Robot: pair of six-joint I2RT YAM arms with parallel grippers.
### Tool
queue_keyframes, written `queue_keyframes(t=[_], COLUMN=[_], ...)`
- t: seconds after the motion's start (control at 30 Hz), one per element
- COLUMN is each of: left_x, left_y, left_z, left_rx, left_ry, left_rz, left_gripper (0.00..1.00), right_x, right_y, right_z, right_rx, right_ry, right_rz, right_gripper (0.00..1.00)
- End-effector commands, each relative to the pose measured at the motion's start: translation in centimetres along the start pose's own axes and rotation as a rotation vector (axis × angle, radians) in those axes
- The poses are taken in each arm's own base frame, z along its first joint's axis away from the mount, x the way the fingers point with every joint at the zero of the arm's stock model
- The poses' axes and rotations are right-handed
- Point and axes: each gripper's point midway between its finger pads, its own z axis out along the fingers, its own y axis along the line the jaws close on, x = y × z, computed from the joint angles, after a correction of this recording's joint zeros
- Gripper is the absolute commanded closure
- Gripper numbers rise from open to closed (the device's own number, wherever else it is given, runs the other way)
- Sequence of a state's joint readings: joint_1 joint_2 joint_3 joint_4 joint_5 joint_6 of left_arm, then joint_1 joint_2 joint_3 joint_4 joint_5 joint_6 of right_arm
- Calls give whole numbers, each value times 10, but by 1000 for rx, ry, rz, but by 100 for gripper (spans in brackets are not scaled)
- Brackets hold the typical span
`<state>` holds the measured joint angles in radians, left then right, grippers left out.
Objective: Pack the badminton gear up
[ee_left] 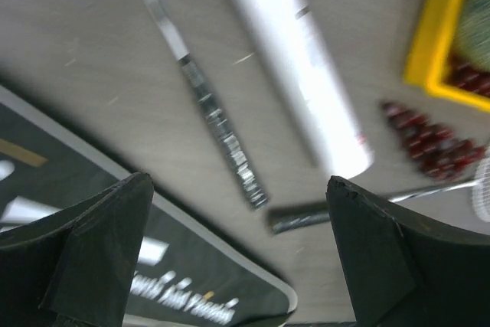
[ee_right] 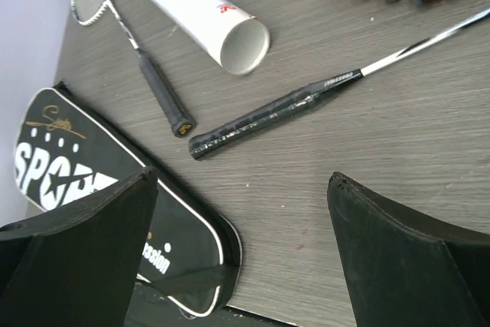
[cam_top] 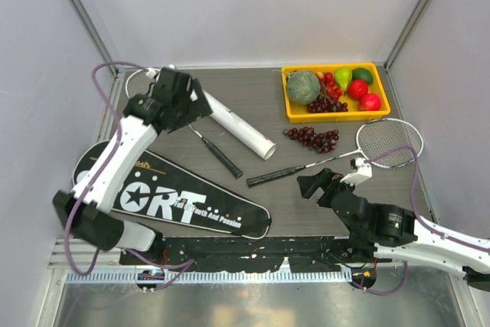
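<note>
A long white tube (cam_top: 237, 124) lies slantwise at the back left, its open end toward the table's middle. One racket's black handle (cam_top: 277, 176) lies mid-table; its silver head (cam_top: 389, 142) is at the right. A second racket's handle (cam_top: 222, 156) lies beside the tube, its head mostly under the left arm. The black "SPORT" bag (cam_top: 168, 193) lies flat at front left. My left gripper (cam_top: 190, 109) hovers open over the tube (ee_left: 298, 67), holding nothing. My right gripper (cam_top: 315, 185) stands open and empty, near the first handle (ee_right: 268, 116) and the bag's tip (ee_right: 191, 258).
A yellow tray (cam_top: 334, 118) of fruit sits at the back right. A dark red grape bunch (cam_top: 314, 138) lies loose in front of it, close to the first racket's shaft. White walls with metal posts close in the table on three sides.
</note>
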<state>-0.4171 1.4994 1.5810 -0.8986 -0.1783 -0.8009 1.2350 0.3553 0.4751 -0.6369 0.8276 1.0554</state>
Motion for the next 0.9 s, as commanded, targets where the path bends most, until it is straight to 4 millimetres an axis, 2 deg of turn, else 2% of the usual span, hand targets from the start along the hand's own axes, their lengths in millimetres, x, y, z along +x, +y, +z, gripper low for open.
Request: queue_keyframes(t=[0.0, 0.03, 0.1, 0.13, 0.17, 0.2, 0.23, 0.3, 0.33, 0.43, 0.57, 0.7, 0.87], left_x=[45, 48, 62, 73, 79, 89, 98, 102, 103, 104, 112, 120, 123], left_y=[90, 105, 136, 147, 157, 159, 163, 172, 176, 193, 201, 212, 225], left_z=[-33, -41, -50, -49, -47, -46, -42, -38, -36, -37, -37, -37, -37], left_rx=[-210, -243, -300, -298, -283, -241, -212, -176, -174, -235, -279, -357, -421], left_ry=[18, -15, -46, -38, -43, -24, -6, -17, -29, -63, 1, 79, 110], left_rz=[97, 64, -31, -80, -136, -167, -201, -248, -237, -246, -280, -279, -303], left_gripper=[2, 2, 6, 7, 8, 8, 8, 6, 4, 2, 3, 4, 2], right_x=[-4, 3, 15, 25, 26, 42, 48, 63, 75, 95, 124, 145, 161], right_y=[8, 12, 31, 45, 57, 63, 66, 77, 77, 88, 95, 92, 86], right_z=[8, 10, 12, 13, 14, 13, 14, 17, 20, 25, 30, 37, 46], right_rx=[11, -20, -120, -195, -254, -314, -343, -400, -399, -447, -493, -488, -467], right_ry=[-30, 2, 41, 70, 62, 110, 123, 158, 201, 255, 365, 437, 485], right_rz=[-61, -170, -264, -267, -288, -316, -345, -348, -371, -399, -454, -504, -564], right_gripper=[5, 5, 4, 2, 1, 0, 0, 9, 11, 18, 23, 19, 15])
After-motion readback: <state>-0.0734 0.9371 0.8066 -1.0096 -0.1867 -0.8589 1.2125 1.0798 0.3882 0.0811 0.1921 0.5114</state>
